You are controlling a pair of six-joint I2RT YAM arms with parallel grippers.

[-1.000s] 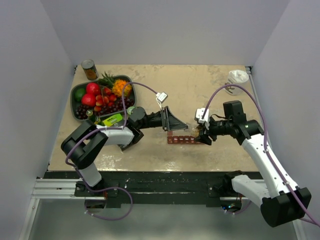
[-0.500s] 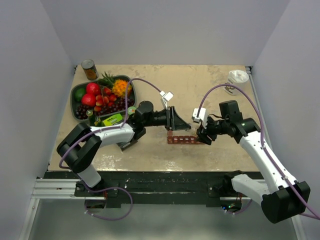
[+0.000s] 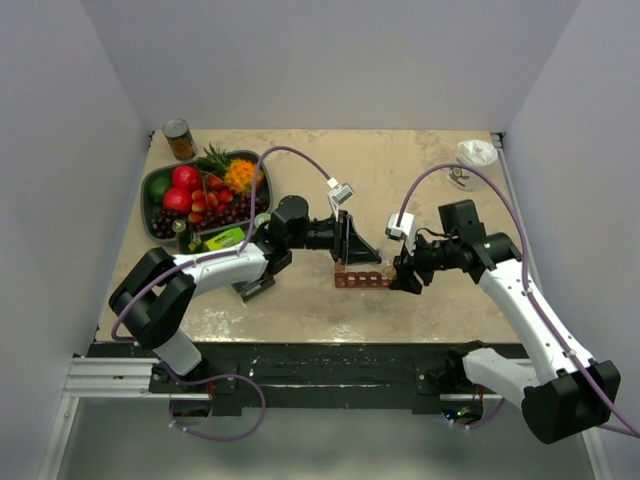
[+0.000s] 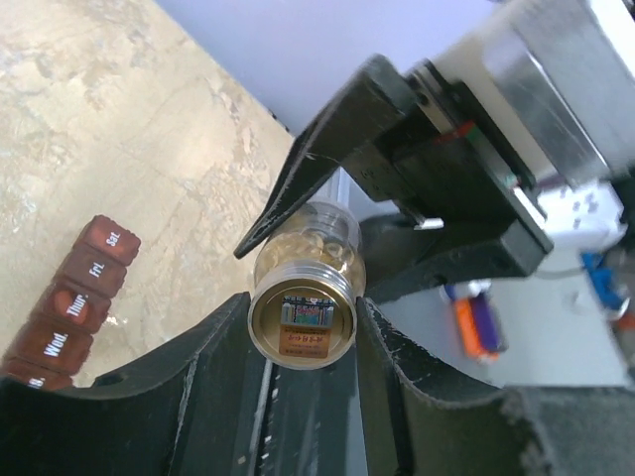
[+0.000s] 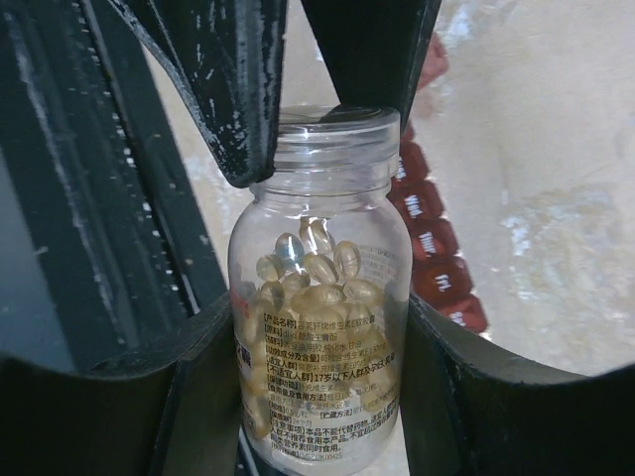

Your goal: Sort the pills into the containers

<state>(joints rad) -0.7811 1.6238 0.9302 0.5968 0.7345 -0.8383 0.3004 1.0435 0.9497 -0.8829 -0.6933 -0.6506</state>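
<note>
Right gripper [image 5: 319, 327] is clamped on the lower body of a clear pill bottle [image 5: 317, 416], which is held off the table [image 3: 430, 180]. Left gripper [image 4: 303, 312] is closed on the bottle's other end, so the bottle is gripped from both sides. Golden pills [image 5: 316, 283] are seen piled inside the bottle, between the right gripper's jaws. A dark red weekly pill organizer [image 3: 362, 279] lies on the table just below the two grippers. Its day-labelled lids are closed where they can be seen, except for an open one at one end.
</note>
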